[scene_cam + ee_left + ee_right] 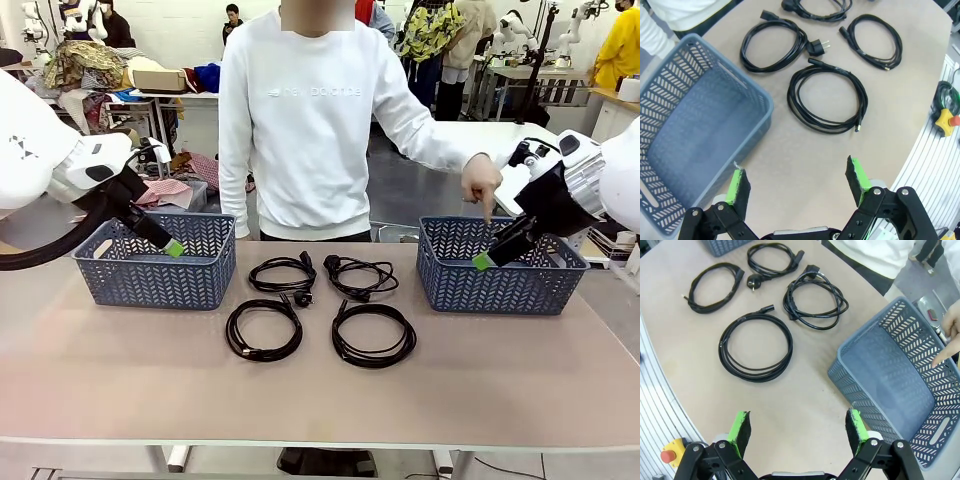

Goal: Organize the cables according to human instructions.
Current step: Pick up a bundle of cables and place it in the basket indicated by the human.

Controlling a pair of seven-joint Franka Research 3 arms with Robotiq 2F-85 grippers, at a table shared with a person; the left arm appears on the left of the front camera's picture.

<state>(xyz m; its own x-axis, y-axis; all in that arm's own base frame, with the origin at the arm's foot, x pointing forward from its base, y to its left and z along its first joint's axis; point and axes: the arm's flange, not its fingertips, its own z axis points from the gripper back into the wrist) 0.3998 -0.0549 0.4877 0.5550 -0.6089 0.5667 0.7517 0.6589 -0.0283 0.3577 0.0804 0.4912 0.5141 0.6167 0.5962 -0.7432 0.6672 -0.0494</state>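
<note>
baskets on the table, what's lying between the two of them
Four coiled black cables lie between the left basket and the right basket, in two rows of two, touching neither basket. The front view shows it.

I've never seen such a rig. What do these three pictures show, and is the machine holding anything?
Two white robot arms share a beige table with a person in a white sweatshirt. The front picture looks across at that person; the other two come from cameras on each wrist, looking past its green-padded fingers. The left gripper and right gripper are open and hold nothing. Four coiled black power cords lie between two blue-grey lattice baskets. The person's hand points into the right basket.
</note>
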